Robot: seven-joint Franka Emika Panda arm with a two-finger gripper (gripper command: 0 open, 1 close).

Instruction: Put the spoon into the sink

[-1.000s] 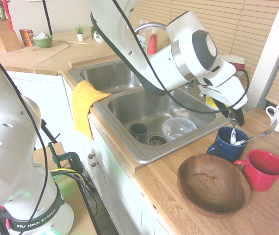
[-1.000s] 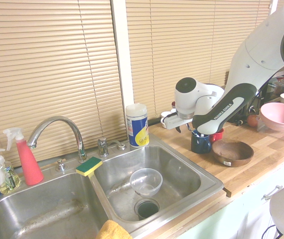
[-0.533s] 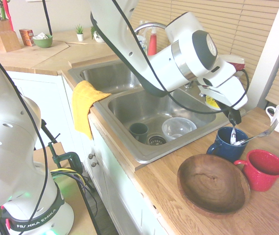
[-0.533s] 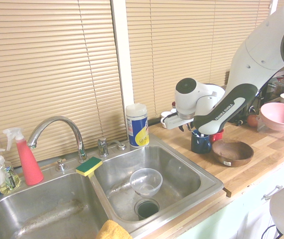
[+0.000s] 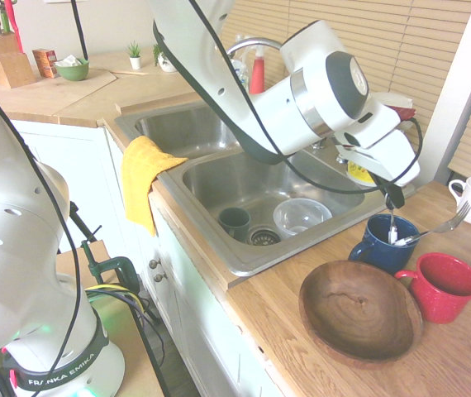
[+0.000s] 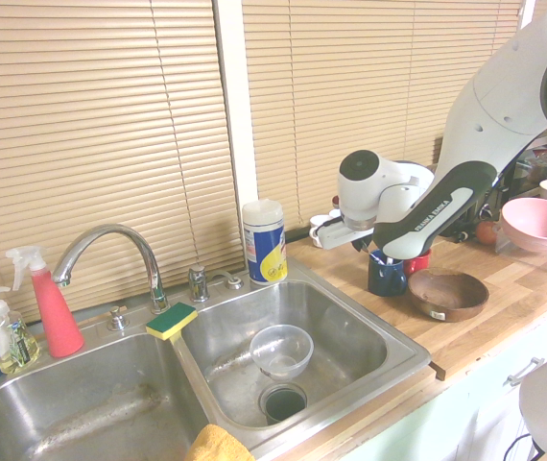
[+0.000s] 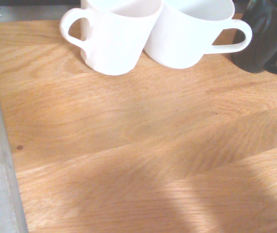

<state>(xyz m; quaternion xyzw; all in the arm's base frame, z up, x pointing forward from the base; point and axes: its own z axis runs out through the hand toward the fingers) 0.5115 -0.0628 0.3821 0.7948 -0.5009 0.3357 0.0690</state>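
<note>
With jaws closed in the first exterior view, pinching the upper part of the spoon [image 5: 392, 224] in the gripper [image 5: 392, 201], above the blue mug [image 5: 378, 250]. Still standing in that mug, near the fork [image 5: 446, 225], outside the sink [image 5: 252, 262]. In the second exterior view, hovering over the same mug, near the wooden bowl [image 6: 448, 296]. In the wrist view, looking down on wooden counter [image 7: 129, 121] and two white mugs [image 7: 116, 39].

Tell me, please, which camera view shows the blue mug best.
The first exterior view: the blue mug appears largest there, its handle and the fork visible. The second exterior view shows it smaller, beside the wooden bowl; the wrist view doesn't show it.
</note>
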